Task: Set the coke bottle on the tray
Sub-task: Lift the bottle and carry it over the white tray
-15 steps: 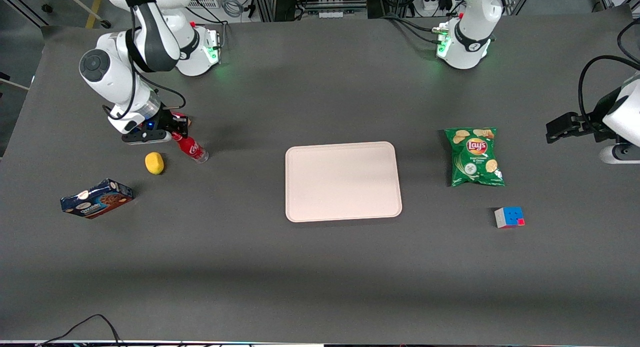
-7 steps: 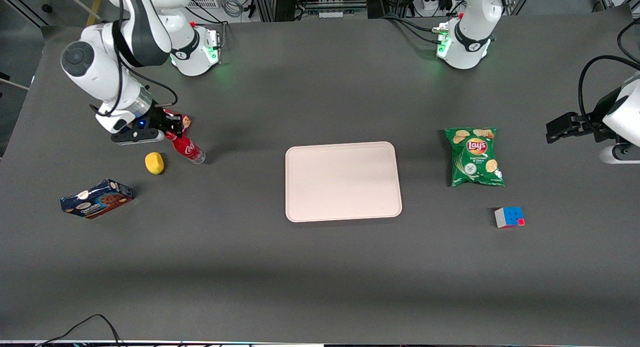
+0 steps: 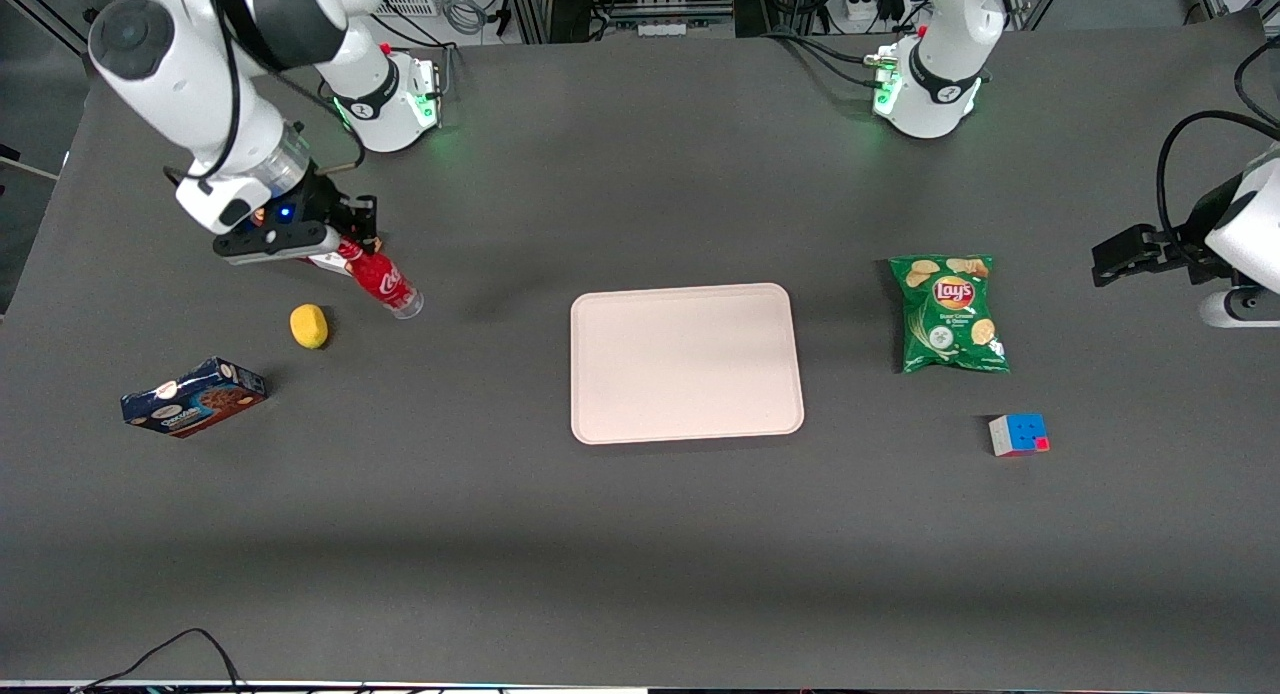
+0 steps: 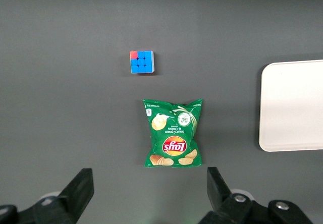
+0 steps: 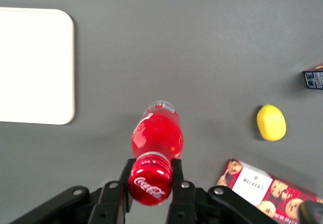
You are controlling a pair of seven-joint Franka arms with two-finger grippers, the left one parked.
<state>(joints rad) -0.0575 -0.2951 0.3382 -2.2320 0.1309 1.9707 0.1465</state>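
The gripper [image 5: 151,183] is clamping its fingers [image 5: 176,176] on the neck of the coke bottle [image 5: 156,135], just under the red cap, and is holding it in the air above the table [image 3: 640,534] at the working arm's end. The bottle is hanging upright, its clear base pointing down, and the tray [image 3: 686,362] is lying well apart at mid-table. A lemon [image 3: 309,326] and a red box [image 5: 262,186] are lying near the bottle.
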